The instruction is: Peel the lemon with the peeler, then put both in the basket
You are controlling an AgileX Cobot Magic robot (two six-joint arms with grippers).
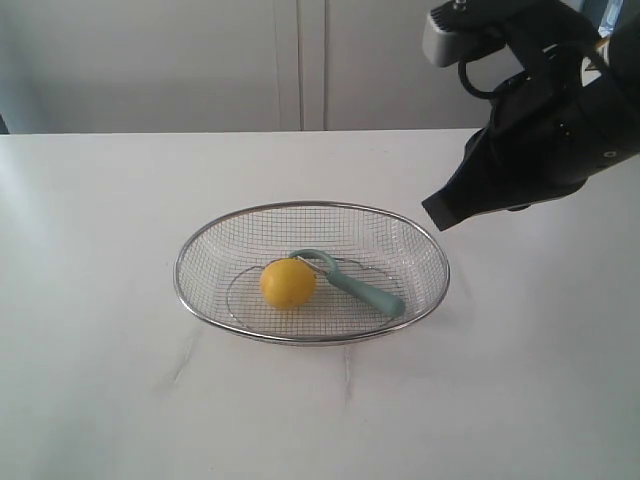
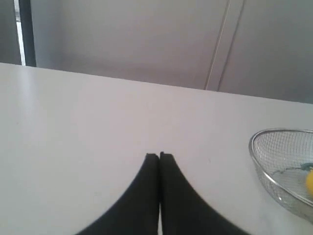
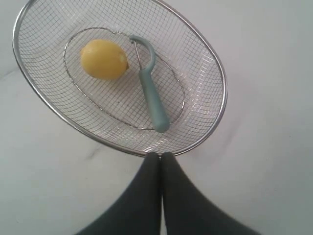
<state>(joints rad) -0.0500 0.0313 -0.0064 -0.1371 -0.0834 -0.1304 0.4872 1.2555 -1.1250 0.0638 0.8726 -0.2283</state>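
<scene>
Fingers on both arms are seen pressed shut with nothing held: the left fingers [image 2: 142, 196] are closed tip to tip over bare surface, and the right fingers [image 3: 146, 196] are closed likewise, their tips shown just outside the basket's rim in the right wrist view.

The lemon [image 1: 288, 284] is found lying on the basket's floor, slightly left of centre in the exterior view. The peeler [image 1: 355, 283] is laid beside it in the same basket, its curved blade head set against the lemon's upper right side and its pale teal handle stretched toward the lower right of the frame; whether blade and lemon actually touch cannot be told.

Both are enclosed by the basket [image 1: 178, 272], an oval of silver wire mesh placed at the middle of the white surface [image 1: 100, 400].

At the upper right of the exterior frame the right arm's black body is seen raised above the surface, its fingers pointed down toward the basket's right rim without touching it. Pale wall panels [image 1: 150, 60] are seen behind the surface.
</scene>
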